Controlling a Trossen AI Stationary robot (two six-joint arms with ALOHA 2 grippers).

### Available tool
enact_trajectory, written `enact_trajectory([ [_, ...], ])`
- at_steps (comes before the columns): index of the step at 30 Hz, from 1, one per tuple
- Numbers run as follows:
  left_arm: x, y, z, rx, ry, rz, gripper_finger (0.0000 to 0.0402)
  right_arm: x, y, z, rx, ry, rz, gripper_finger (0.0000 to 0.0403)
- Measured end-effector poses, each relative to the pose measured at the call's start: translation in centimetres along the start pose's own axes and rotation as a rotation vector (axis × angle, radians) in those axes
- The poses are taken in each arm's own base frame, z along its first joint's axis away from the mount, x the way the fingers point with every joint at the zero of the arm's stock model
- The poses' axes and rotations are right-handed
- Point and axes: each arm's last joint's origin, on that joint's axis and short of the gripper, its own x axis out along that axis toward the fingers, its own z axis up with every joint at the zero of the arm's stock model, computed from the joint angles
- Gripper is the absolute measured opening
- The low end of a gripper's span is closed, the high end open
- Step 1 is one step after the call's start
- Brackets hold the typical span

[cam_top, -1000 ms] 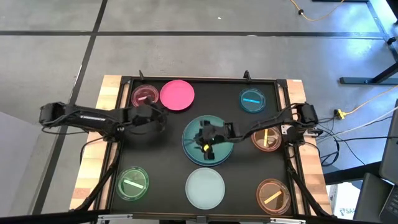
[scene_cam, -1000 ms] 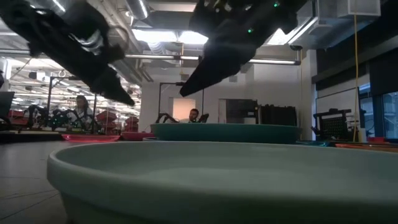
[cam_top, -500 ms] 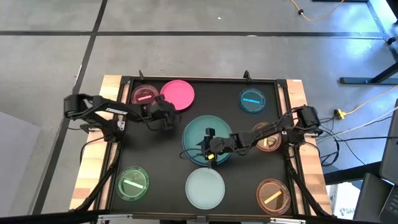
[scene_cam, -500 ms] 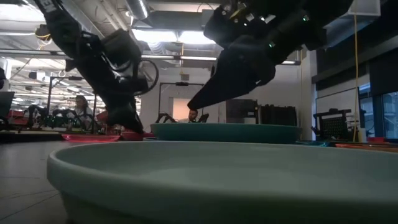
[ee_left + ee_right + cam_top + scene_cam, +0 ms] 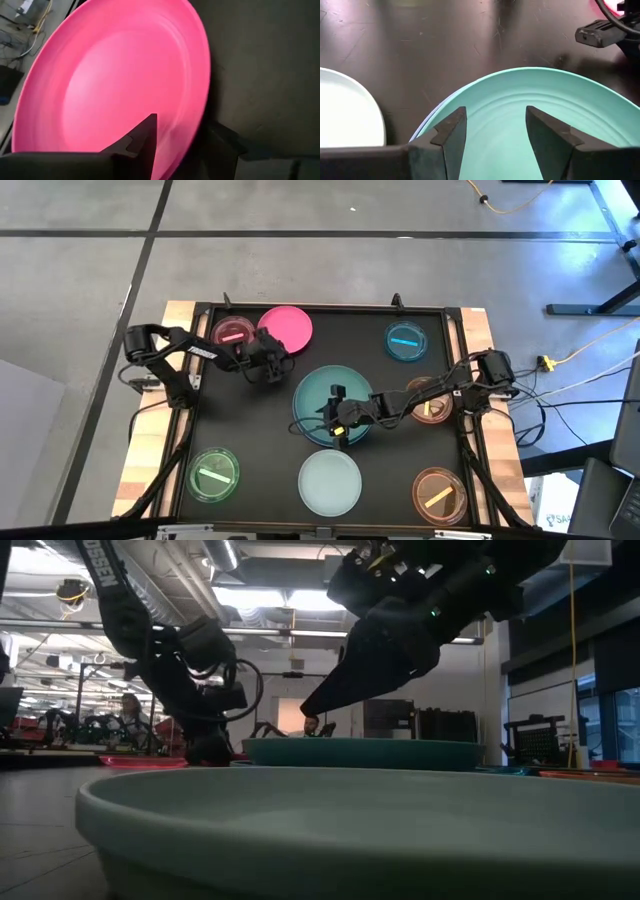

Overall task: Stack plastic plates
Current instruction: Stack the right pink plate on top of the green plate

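The pink plate (image 5: pixel 285 328) lies flat on the black mat at the far side. My left gripper (image 5: pixel 277 356) is open at its near rim. In the left wrist view one finger (image 5: pixel 145 140) is over the plate's inside (image 5: pixel 115 85) and the other (image 5: pixel 220 145) is outside the rim. A teal plate (image 5: pixel 330 402) lies in a blue-grey plate (image 5: pixel 427 125) at the table's middle. My right gripper (image 5: pixel 495 135) hangs open above the teal plate (image 5: pixel 545 110), clear of it in the low view (image 5: pixel 305 710). My left gripper (image 5: pixel 182 135) stands astride the pink plate's near rim (image 5: pixel 202 105), slanting down from the table's left side. One finger is above the inside and one is outside over the mat. Whether either finger touches the rim I cannot tell.
A pale mint plate (image 5: pixel 330 482) lies near the front edge. Small translucent dishes ring the mat: pink (image 5: pixel 232 333), blue (image 5: pixel 405 341), two orange (image 5: pixel 430 402) (image 5: pixel 437 492), and green (image 5: pixel 213 475). The mat has a raised black frame (image 5: pixel 320 307).
My left gripper has swung toward the table's right and come down to the pink plate's near rim, slowing in the last half second. My right gripper has shifted a little toward the near edge over the teal plate, then held still. No plate has moved.
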Motion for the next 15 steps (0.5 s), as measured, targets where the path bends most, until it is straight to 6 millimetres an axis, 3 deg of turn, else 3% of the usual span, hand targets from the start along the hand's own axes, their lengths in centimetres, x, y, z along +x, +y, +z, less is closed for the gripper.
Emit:
enact_trajectory([
  [4, -0.3, -0.5, 0.2, 0.052, -0.002, 0.006, 0.0105, 0.0, -0.1, 0.0, 0.000, 0.000, -0.024, 0.0195],
  [11, -1.2, -1.6, 0.7, 0.141, -0.036, -0.009, 0.0015, 0.0, 0.0, 0.3, 0.004, -0.026, -0.025, 0.0195],
  [15, -2.3, -2.2, 1.3, 0.168, -0.064, 0.010, 0.0012, -1.1, -0.2, 1.1, 0.008, -0.050, -0.025, 0.0195],
])
